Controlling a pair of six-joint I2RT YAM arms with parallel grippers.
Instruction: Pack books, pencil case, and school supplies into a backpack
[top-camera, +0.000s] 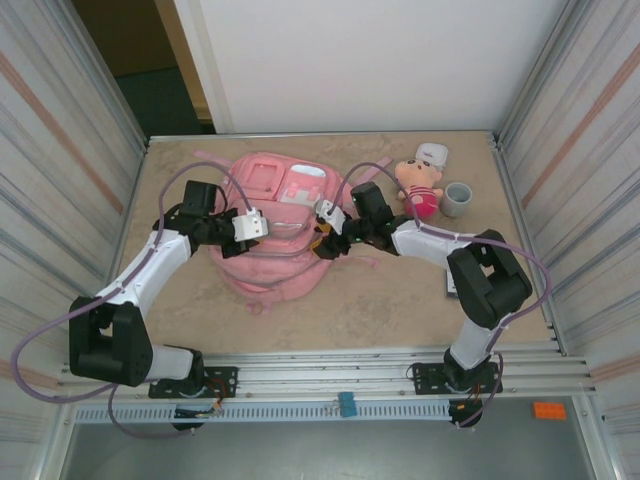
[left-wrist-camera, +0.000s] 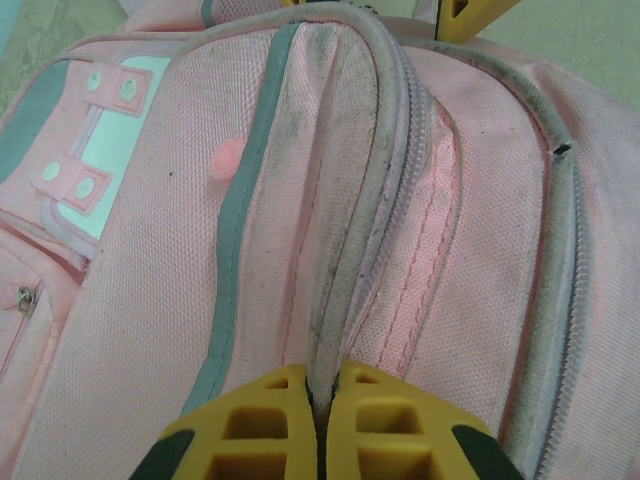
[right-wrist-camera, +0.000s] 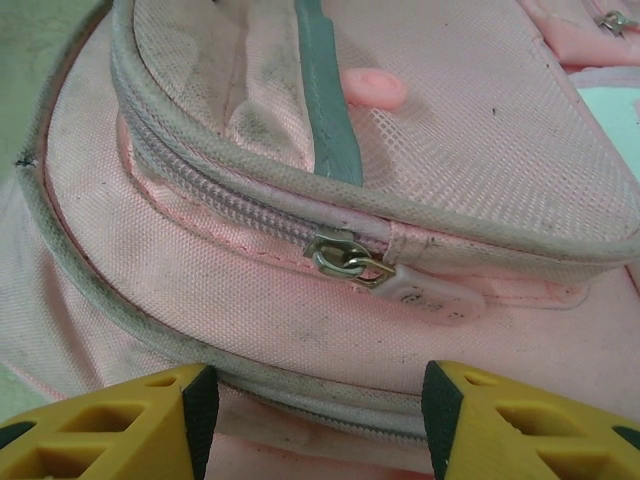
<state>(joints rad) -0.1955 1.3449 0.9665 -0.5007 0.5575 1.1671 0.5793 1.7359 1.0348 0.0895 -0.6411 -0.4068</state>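
Note:
The pink backpack (top-camera: 275, 258) lies flat in the middle of the table. My left gripper (top-camera: 262, 228) is at its left side, shut on a raised grey-edged fold of the backpack (left-wrist-camera: 350, 250), which is pinched between the yellow fingertips (left-wrist-camera: 322, 385). My right gripper (top-camera: 322, 240) is at the backpack's right side. It stands open (right-wrist-camera: 318, 400), its fingers spread over the grey piping just below a closed zipper. The metal slider (right-wrist-camera: 335, 253) and pale pink pull tab (right-wrist-camera: 425, 292) lie just beyond the fingertips, untouched. Books, pencil case and school supplies are out of view.
A pink plush doll (top-camera: 420, 188) and a grey cup (top-camera: 457, 200) stand at the back right, close behind the right arm. Metal walls close in the table on the left and right, with a white wall at the back.

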